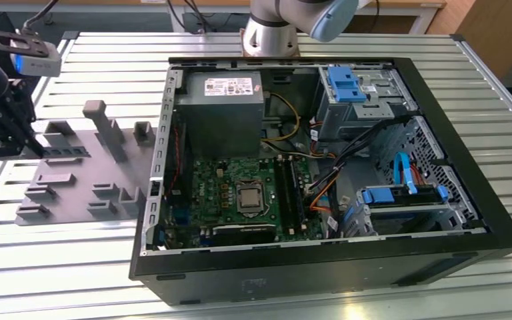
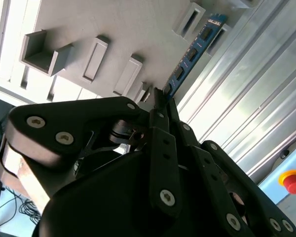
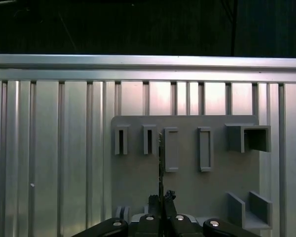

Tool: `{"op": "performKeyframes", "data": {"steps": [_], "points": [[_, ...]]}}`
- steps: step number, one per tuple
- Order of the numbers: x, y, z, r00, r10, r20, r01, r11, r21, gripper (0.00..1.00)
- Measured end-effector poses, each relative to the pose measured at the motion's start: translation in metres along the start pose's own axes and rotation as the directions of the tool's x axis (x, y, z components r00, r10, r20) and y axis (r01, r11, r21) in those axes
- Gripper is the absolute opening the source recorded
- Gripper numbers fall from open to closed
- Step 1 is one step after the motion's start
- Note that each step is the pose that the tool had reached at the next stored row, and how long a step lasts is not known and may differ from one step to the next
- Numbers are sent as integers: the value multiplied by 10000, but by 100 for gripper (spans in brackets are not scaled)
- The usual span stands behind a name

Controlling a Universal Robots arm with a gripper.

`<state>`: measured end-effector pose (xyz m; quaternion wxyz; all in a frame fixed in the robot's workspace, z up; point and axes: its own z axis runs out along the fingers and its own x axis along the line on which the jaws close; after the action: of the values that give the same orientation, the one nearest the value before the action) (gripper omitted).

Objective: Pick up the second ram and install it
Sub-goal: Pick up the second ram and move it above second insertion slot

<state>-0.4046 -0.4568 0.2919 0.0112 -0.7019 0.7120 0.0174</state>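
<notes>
In the exterior view, the pincer (image 1: 21,141) hangs by the grey tray (image 1: 87,180) on the tabletop (image 1: 61,267). It is well apart from the open computer (image 1: 434,253). A white label (image 1: 229,85) sits inside the computer, but its words cannot be read.

In the second wrist view, the pincer (image 2: 161,96) is clamped on one end of the second ram (image 2: 195,49), a blue stick with dark chips.

In the first wrist view, the second ram (image 3: 161,158) shows edge-on over the grey tray (image 3: 138,168). I think the pick-up step is in hand. Putting it in calls for a tight, straight hold.
</notes>
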Motion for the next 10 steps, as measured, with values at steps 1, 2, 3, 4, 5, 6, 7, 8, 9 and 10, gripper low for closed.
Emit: {"op": "performKeyframes", "data": {"steps": [1, 2, 3, 4, 5, 6, 7, 8, 9, 10], "points": [[-2, 0, -25, 10000, 0, 0, 0, 10000, 0, 14], [-4, 1, -55, 10000, 0, 0, 0, 10000, -1, 14], [-6, 1, -87, 10000, 1, 0, -1, 10000, -1, 14], [-9, 1, -117, 10000, 1, 0, -1, 10000, 0, 14], [-13, 2, -148, 10000, 2, 0, -2, 10000, 0, 14], [-16, 2, -180, 10000, 2, 0, -2, 10000, 0, 14], [-19, 2, -212, 10000, 2, 0, -2, 10000, -1, 14], [-21, 2, -244, 10000, 2, 0, -2, 10000, 0, 14], [-23, 3, -277, 10000, 2, 0, -2, 10000, 0, 14], [-26, 3, -312, 10000, 3, -1, -3, 10000, -1, 14]]}}
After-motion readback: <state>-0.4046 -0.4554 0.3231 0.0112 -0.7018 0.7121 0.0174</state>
